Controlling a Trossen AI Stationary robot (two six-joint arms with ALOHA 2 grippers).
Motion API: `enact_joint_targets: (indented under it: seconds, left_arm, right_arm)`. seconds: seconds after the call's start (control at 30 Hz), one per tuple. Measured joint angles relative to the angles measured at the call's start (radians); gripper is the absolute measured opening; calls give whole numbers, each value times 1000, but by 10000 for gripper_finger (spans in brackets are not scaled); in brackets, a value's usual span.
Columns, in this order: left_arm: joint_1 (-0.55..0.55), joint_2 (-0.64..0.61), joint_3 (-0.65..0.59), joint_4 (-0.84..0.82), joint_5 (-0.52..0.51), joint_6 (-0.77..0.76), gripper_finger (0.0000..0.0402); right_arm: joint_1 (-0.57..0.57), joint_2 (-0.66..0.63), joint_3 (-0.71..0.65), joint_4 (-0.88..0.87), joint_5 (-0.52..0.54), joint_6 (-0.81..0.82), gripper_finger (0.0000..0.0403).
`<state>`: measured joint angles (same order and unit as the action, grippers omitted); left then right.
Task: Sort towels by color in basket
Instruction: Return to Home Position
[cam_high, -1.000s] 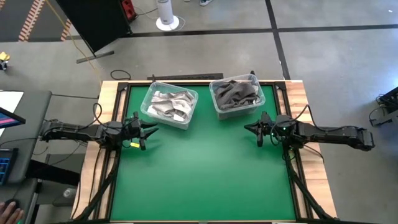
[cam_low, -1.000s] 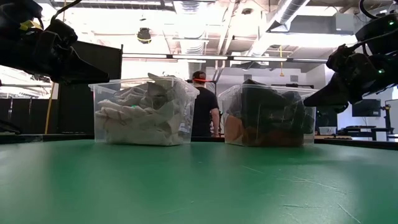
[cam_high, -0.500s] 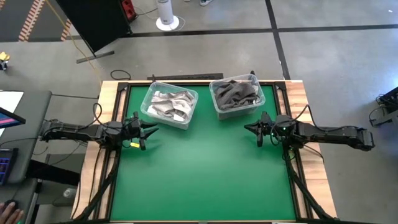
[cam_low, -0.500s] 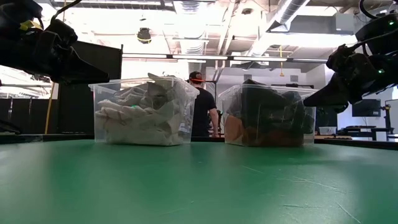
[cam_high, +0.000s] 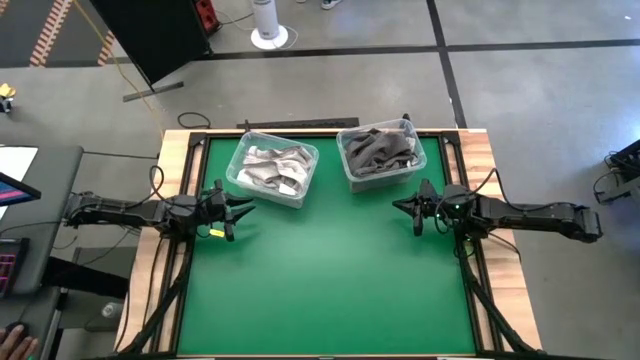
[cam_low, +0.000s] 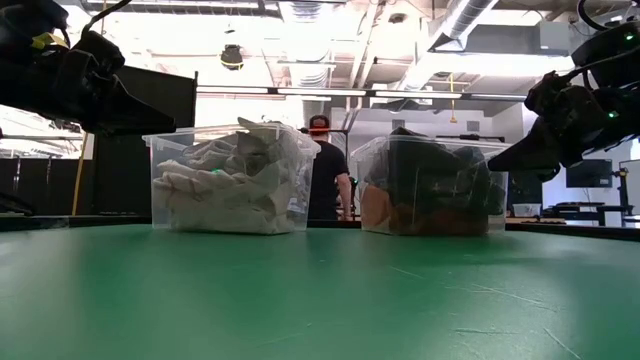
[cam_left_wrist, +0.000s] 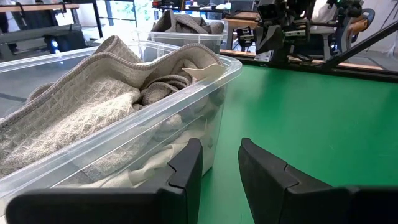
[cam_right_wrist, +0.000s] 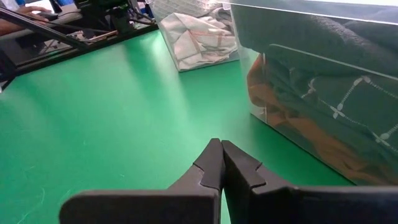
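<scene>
Two clear plastic baskets stand at the table's far side. The left basket (cam_high: 272, 168) holds light towels (cam_left_wrist: 81, 99), white and pale grey, some checked. The right basket (cam_high: 379, 152) holds dark grey towels (cam_right_wrist: 323, 74) with an orange one (cam_right_wrist: 292, 124) low against its wall. My left gripper (cam_high: 243, 207) hovers open near the left basket's near left corner, its fingers empty. My right gripper (cam_high: 398, 206) hovers shut, just short of the right basket's near side.
Bare green table (cam_high: 320, 280) stretches from the baskets to the near edge, between both arms. A wooden frame (cam_high: 150, 290) borders the mat. Beyond the far edge a person (cam_low: 322, 170) stands in the room.
</scene>
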<state>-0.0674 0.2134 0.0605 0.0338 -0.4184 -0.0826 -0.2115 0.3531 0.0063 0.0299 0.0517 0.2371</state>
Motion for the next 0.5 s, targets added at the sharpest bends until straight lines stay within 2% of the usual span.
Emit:
enact_joint_targets:
  seconds: [0.5]
  left_arm:
    - [0,0,0,0,0,0,96]
  right_arm:
    - [0,0,0,0,-5,0,32]
